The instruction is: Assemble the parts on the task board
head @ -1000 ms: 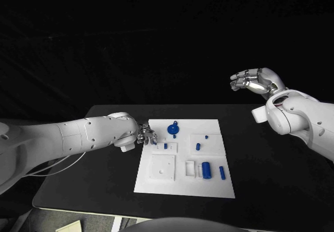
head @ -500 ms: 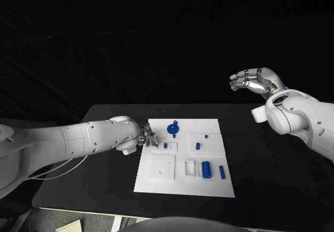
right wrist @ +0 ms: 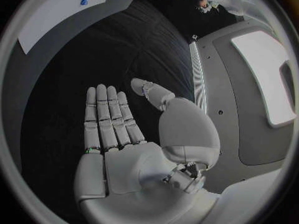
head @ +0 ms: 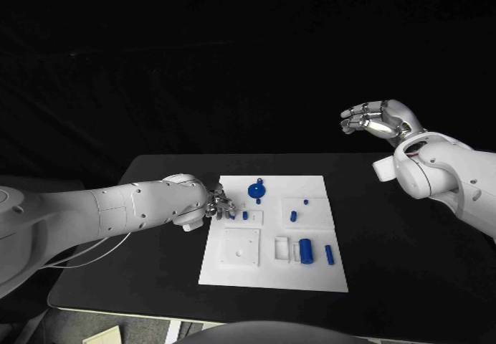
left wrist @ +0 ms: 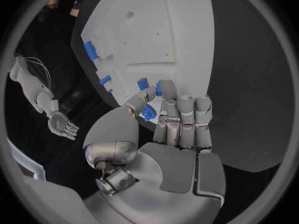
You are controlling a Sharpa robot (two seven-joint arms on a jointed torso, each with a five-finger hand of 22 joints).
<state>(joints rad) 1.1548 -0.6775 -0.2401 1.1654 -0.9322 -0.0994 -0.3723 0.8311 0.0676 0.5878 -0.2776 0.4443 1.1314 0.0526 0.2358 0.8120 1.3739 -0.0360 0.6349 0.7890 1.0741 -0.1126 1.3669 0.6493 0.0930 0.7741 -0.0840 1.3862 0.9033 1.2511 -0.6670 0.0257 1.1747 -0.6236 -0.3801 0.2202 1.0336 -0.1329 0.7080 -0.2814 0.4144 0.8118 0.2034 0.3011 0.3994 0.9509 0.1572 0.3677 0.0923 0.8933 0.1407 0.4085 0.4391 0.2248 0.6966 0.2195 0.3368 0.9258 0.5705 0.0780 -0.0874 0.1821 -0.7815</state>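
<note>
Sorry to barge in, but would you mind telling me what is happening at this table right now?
The robot is assembling small blue parts on the white task board. Its left robot hand is at the board's left edge, and the left wrist view shows it pinching a small blue part between thumb and finger. The right robot hand is raised off to the side, open and holding nothing. Other pieces, including a round blue part and a blue cylinder, are on the board.

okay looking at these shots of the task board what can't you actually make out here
- Head view: the left hand sits at the task board's edge; whether it grips a part is hidden by its own fingers.
- Left wrist view: a small blue part shows between the fingers, its shape mostly covered.
- Head view: whether the small blue parts lie flat or stand in holes is too small to tell.
</note>
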